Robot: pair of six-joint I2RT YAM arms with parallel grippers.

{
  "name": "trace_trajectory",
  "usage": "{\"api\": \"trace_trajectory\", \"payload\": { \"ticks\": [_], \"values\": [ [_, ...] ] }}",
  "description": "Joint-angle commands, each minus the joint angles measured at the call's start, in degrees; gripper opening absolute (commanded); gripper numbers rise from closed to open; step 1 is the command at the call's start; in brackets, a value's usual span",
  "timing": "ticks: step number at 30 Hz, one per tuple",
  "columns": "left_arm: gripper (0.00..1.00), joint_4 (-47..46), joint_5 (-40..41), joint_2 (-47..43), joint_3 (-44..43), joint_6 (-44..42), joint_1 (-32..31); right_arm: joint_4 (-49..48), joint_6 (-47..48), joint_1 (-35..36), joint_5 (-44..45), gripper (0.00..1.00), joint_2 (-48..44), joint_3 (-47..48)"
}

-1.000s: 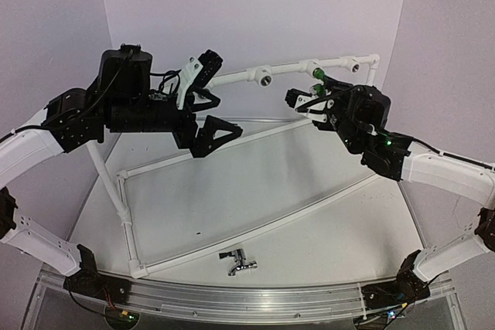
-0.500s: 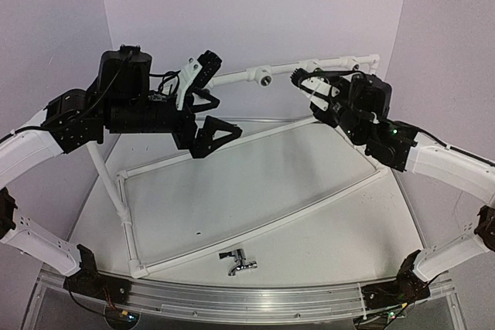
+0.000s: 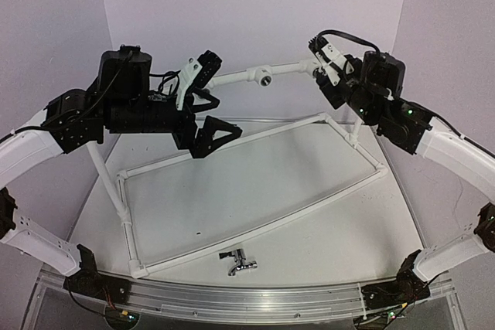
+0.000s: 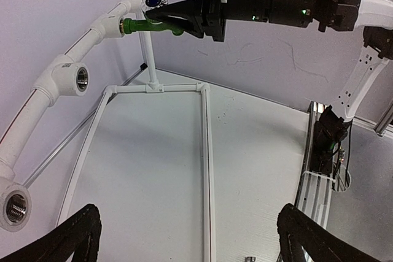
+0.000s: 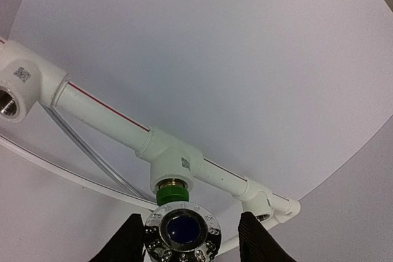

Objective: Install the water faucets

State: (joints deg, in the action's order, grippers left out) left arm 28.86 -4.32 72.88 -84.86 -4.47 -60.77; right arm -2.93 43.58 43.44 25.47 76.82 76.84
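Top camera looks down from behind; both wrist cameras share the green faucet [image 4: 150, 26].

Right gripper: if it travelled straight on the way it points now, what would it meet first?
The green faucet, which sits between the right gripper's fingers, then probably the white pipe socket it sits in.

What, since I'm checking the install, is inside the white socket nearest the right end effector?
The green faucet enters that socket, with a brass ring at the mouth. The socket wall hides its threads and depth.
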Motion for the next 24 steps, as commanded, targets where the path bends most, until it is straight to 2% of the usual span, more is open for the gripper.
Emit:
{"api": "trace_trajectory", "payload": {
  "ticks": [1,10,18,24],
  "values": [
    [1.00,-2.4,0.0,-1.3,-0.4,0.0,0.2,2.2,-6.9,-1.7,-2.1,0.51,-0.6,3.6],
    [1.00,-2.5,0.0,-0.8,-0.7,-0.1,0.1,3.0,-9.9,-5.2,-3.7,0.58,-0.7,5.1],
    [1.00,-2.6,-0.1,-0.5,-0.8,-0.1,0.1,8.7,-14.7,-7.6,-8.5,0.65,0.3,9.9],
    [1.00,-2.7,0.0,-0.8,-0.5,-0.1,0.1,11.8,-16.8,-10.5,-10.5,0.66,1.4,12.1]
  ]
}}
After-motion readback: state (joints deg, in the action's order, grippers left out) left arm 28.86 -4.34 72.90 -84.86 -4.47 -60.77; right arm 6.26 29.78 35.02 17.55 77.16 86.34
